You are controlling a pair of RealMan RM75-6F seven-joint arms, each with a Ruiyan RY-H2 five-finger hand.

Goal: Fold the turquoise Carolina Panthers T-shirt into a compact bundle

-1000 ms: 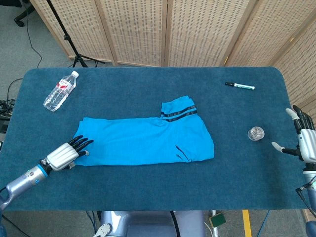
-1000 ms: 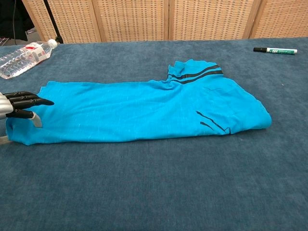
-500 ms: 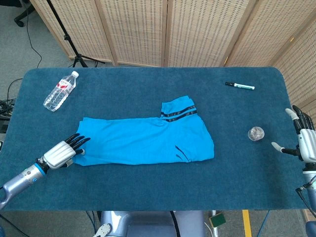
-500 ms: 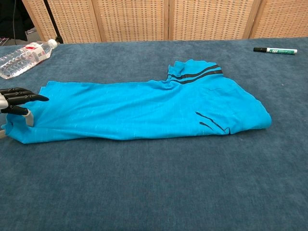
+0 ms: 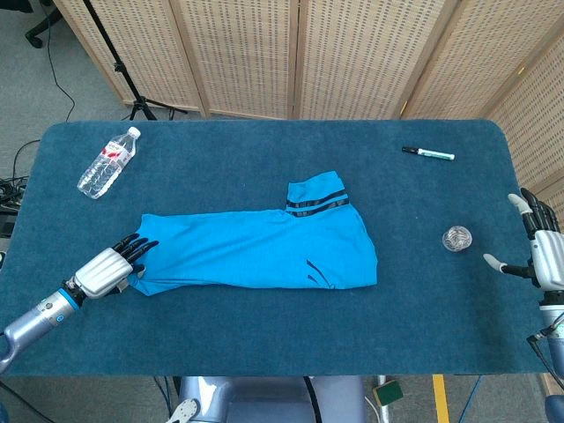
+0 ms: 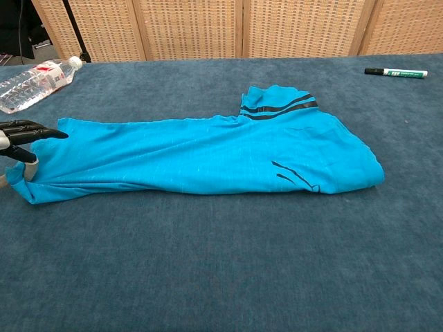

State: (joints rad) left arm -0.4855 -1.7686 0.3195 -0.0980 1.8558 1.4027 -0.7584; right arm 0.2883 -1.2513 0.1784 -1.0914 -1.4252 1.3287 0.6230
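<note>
The turquoise T-shirt (image 5: 264, 251) lies as a long folded strip across the middle of the blue table, its black-striped sleeve (image 5: 317, 201) sticking up toward the back. My left hand (image 5: 110, 269) is at the strip's left end and pinches the bunched edge there between thumb and pale-tipped index finger. In the chest view the T-shirt (image 6: 208, 152) is gathered and slightly raised at that end. My right hand (image 5: 542, 256) hovers at the table's right edge with fingers spread, holding nothing and far from the shirt.
A plastic water bottle (image 5: 107, 162) lies at the back left. A marker (image 5: 428, 153) lies at the back right, and a small clear round object (image 5: 456, 238) sits near my right hand. Wicker screens stand behind the table (image 5: 264, 344).
My left hand has drawn back to the left with the shirt's end; the whole shirt slid a little left and its front edge narrowed. The right hand has not moved.
</note>
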